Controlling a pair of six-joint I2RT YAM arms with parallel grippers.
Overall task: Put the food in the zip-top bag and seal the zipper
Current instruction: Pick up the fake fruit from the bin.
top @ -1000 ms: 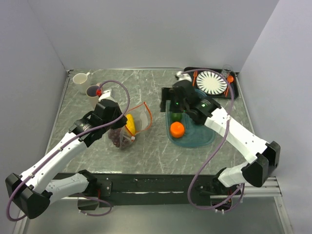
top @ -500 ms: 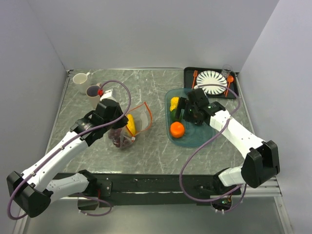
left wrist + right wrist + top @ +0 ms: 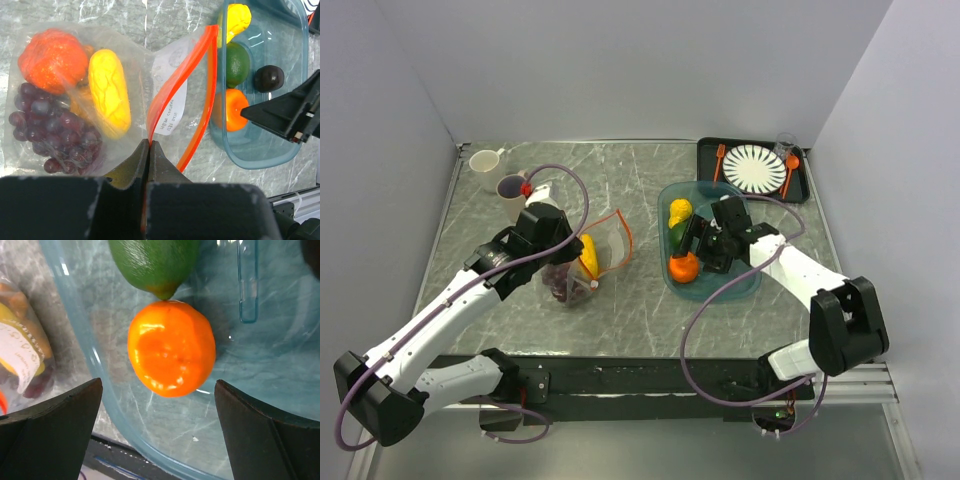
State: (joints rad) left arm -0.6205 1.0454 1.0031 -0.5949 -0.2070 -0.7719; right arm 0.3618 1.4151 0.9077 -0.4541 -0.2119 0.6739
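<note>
left gripper (image 3: 149,150) clenched on zipper (image 3: 200,95) strip. zip-top bag (image 3: 165,60) left of worktop centre, mouth gaping toward tray (image 3: 740,285). grapes (image 3: 50,130), yellow piece (image 3: 109,90), red-orange piece (image 3: 52,52) inside.
right gripper (image 3: 157,410) jaws spread wide, astride orange (image 3: 171,347) at tray's near-left corner, nothing held.
risks: orange round, slick, may squirt from pads. green piece (image 3: 152,262) touches it. one finger looks outside tray wall, so closing could catch wall. floppy mouth may sag if pinch slips.
plate (image 3: 754,168), cups (image 3: 485,160) at far edge, well apart.
</note>
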